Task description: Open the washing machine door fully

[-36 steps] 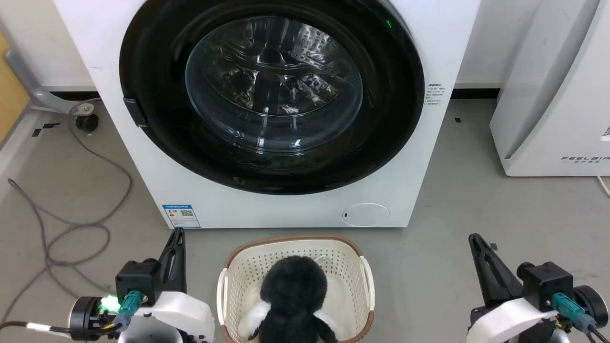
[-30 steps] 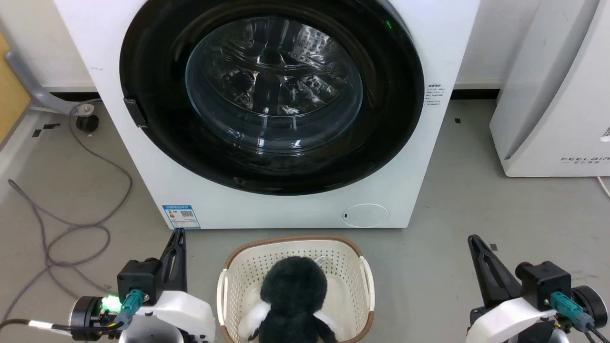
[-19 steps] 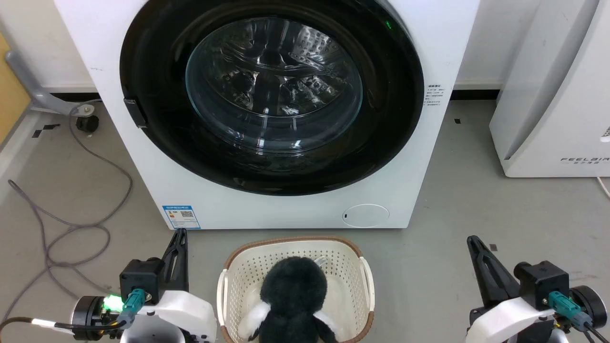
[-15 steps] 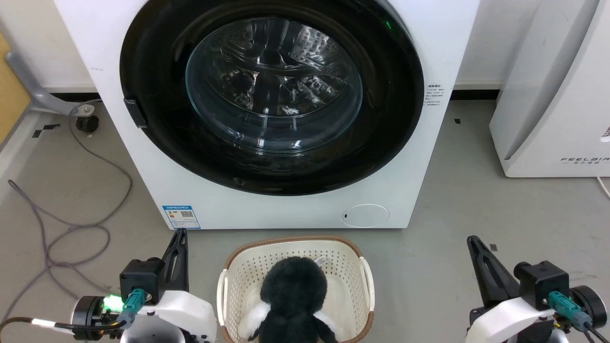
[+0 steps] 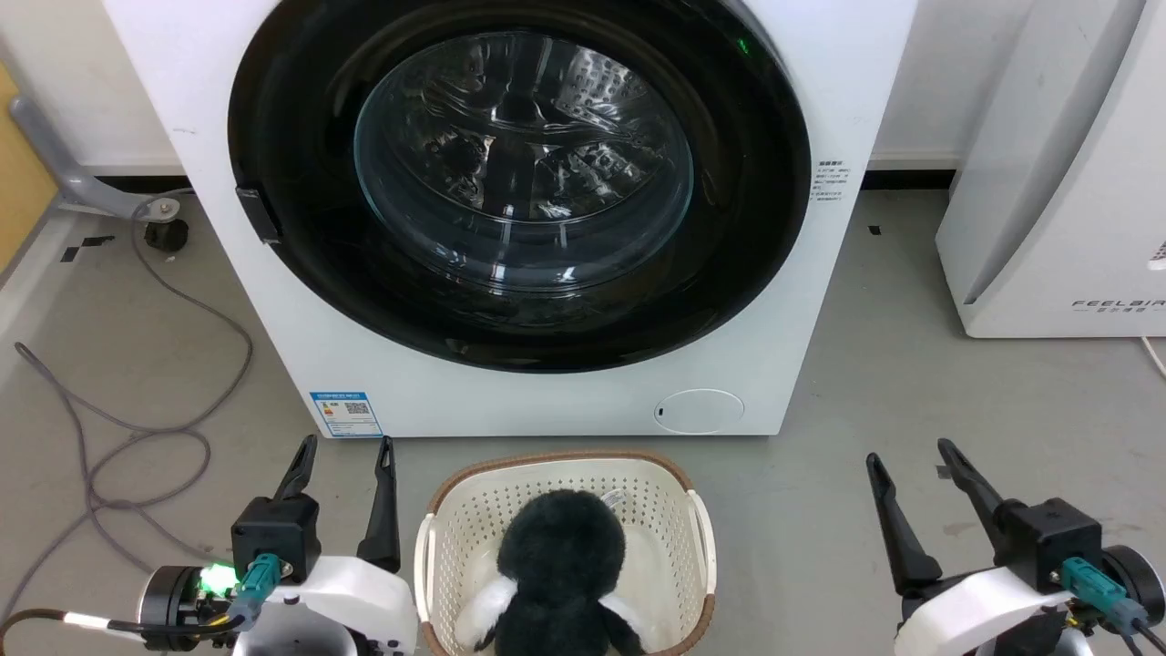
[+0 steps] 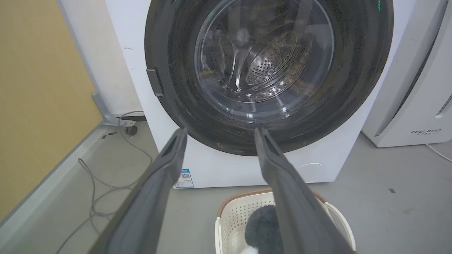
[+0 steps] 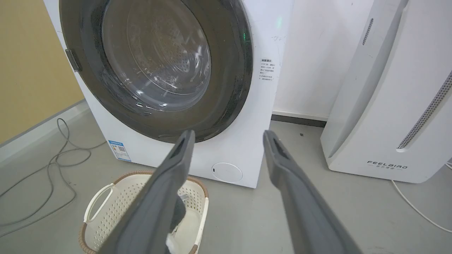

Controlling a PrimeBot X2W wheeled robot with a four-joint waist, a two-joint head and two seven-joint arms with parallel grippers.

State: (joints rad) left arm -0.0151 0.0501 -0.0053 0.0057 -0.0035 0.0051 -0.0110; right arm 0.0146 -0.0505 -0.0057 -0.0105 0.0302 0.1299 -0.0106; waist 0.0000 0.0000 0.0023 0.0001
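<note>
Floor, left: a grey cable (image 5: 137,428) loops loose over the floor (image 5: 55,346), running close to the left arm.
Left arm: the left tool (image 5: 348,441) hovers low beside the basket, fingers spread apart and empty, pointing at the machine's lower front. Judged a ready posture for a reach.
Door edge: a small dark tab (image 5: 258,214) sits on the disc's left rim. It is likely the pull point, which would put the hinge on the right; no hinge is visible to confirm this.
Door: the washing machine door (image 5: 519,182) lies flush against the front of the washing machine (image 5: 547,401), closed, with the drum visible through its glass bowl. Neither tool touches it.
Basket: a laundry basket (image 5: 437,538) holding a dark plush toy (image 5: 560,556) stands on the floor just in front of the machine, between the two arms. It appears staged for loading, and it sits in the area below the door's likely swing.
Right arm: the right tool (image 5: 909,451) hovers low, fingers parted, holding nothing.
Far right: a white appliance (image 5: 1057,182) stands near the machine's right side and may limit how far the door can open.
Progress: opening is not yet begun; the next move calls for a reach to the left rim.
</note>
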